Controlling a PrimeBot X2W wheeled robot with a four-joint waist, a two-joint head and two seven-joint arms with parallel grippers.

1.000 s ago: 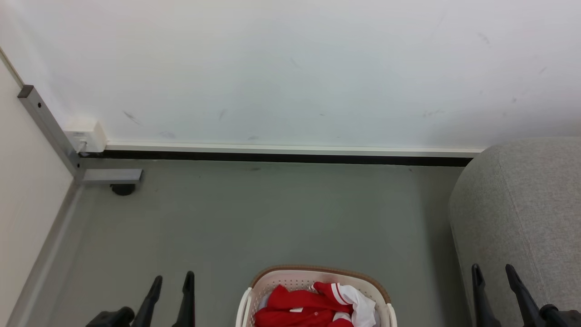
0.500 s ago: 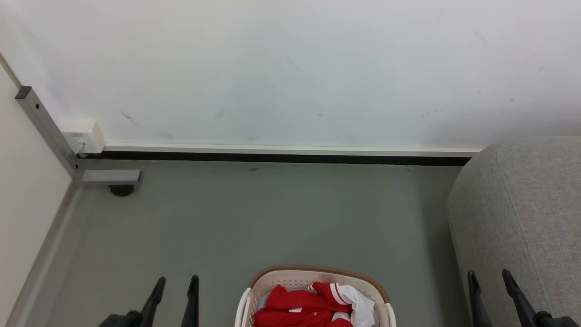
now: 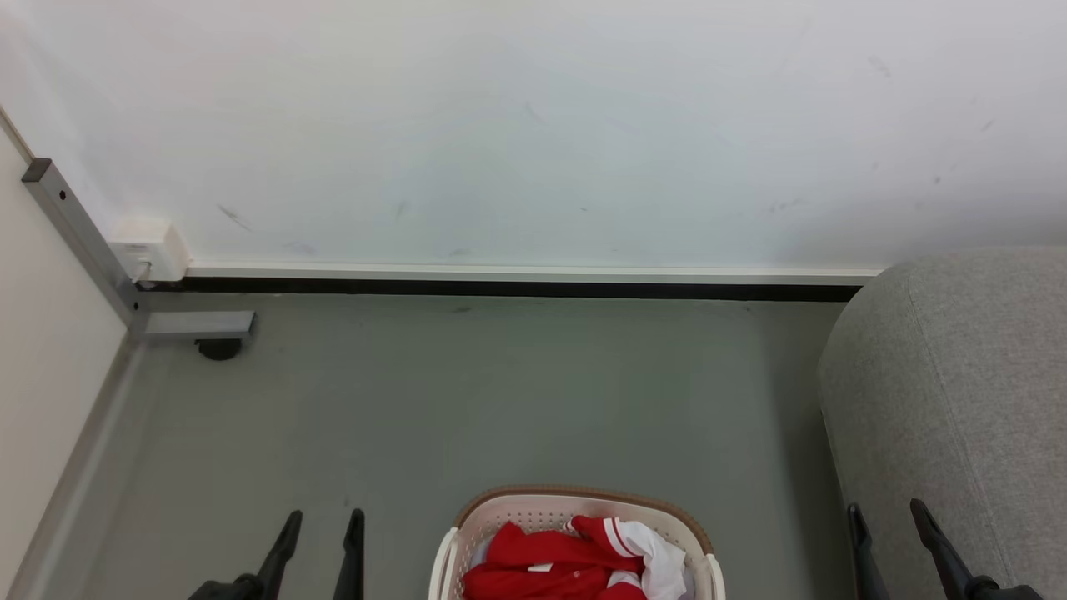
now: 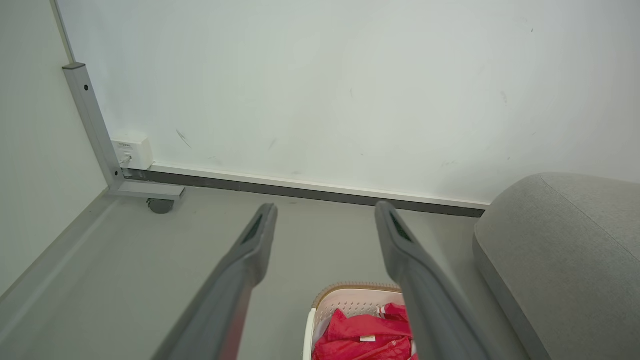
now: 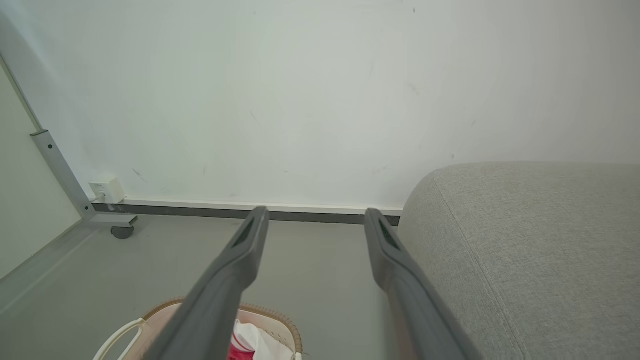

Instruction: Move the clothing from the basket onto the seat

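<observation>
While both grippers hang with their fingers spread and nothing between them, the red clothing (image 3: 558, 562) lies heaped inside the laundry basket (image 3: 583, 493), with a white panel and a striped cuff showing toward the basket's right side. The left gripper (image 3: 325, 518) is to the left of the basket, apart from it. The right gripper (image 3: 884, 508) is to the basket's right, its fingers seen against the light grey sofa (image 3: 959, 375). The sofa stands near the basket's right without touching it. Beyond the basket, grey floor (image 3: 500, 392) runs to a white wall (image 3: 533, 125), and a metal frame post (image 3: 79, 229) stands far off to the basket's left.
</observation>
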